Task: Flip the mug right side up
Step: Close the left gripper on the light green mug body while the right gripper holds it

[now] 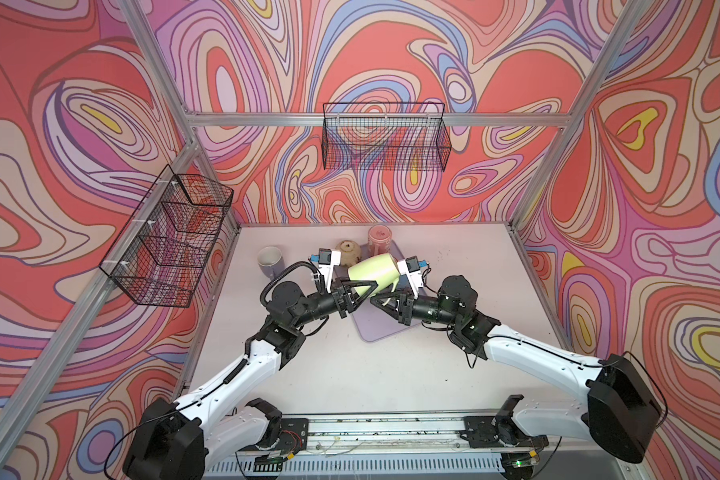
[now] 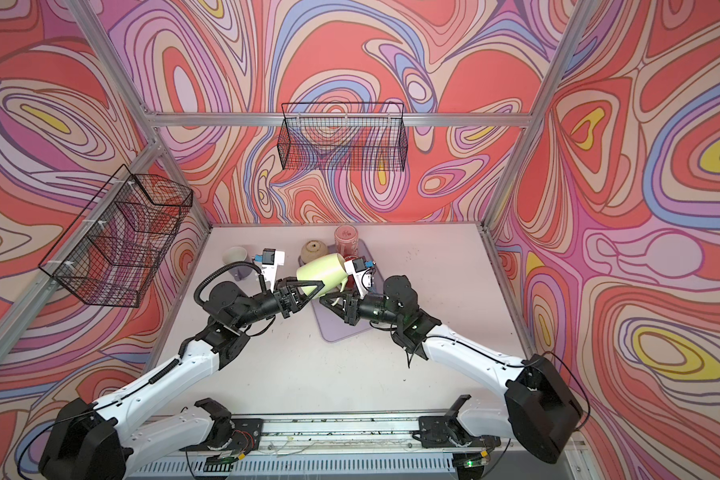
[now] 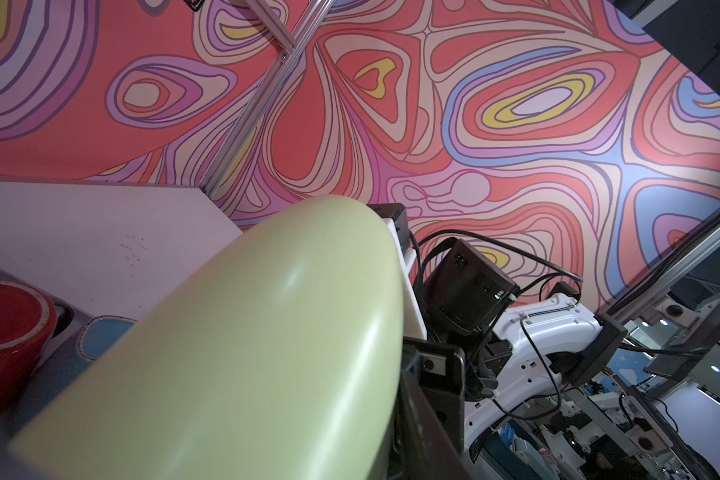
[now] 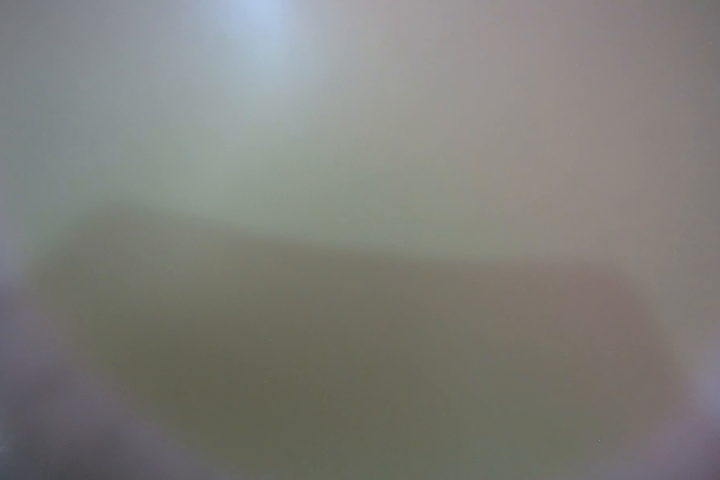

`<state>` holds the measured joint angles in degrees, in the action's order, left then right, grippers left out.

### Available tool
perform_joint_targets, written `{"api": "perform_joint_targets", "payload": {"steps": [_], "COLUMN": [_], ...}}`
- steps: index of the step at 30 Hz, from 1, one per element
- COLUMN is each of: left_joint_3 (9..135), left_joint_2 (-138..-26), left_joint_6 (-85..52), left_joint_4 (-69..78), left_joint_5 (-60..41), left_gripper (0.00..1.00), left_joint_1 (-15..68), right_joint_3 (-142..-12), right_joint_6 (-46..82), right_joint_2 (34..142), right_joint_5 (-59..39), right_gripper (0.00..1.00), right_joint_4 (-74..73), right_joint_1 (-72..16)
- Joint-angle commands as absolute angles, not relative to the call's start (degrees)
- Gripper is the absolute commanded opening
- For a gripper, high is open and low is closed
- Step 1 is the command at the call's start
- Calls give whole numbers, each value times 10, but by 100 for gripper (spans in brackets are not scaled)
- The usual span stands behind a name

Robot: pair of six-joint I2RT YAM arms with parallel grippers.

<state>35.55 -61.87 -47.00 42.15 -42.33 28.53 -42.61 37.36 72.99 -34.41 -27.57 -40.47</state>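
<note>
Top views, both | pale green ceramic mug (image 1: pixel 373 268) (image 2: pixel 321 272) aloft, tipped sideways, mouth toward far right, above lavender rectangular tray (image 1: pixel 375 332) on pale tabletop (image 1: pixel 350 374) | right jaws clenched on handle (image 2: pixel 343 286) | left jaws at mug's wall, grasp or gap: cannot tell | right wrist view: green blur

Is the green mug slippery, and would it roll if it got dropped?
Probably slippery: the green mug has a glossy shine. It is tipped sideways, so its round body would likely roll if it landed on the tray. It looks like hard ceramic, so it may chip.
</note>
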Motion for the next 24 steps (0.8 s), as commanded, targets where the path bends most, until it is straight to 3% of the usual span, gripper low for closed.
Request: {"api": "perform_joint_targets", "payload": {"steps": [1,24], "left_joint_3": [370,373], "left_joint_2": [-623,-638], "left_joint_6": [-479,-490], "left_joint_4": [471,501], "left_joint_5": [-416,-418], "left_gripper": [29,16], "left_joint_1": [288,288], "right_joint_3": [-426,-429], "right_joint_6": [370,377], "right_joint_2": [729,738], "right_joint_5": [-366,-373], "right_gripper": [3,4], "right_joint_4": [-326,-335], "right_joint_1": [-404,-404]}}
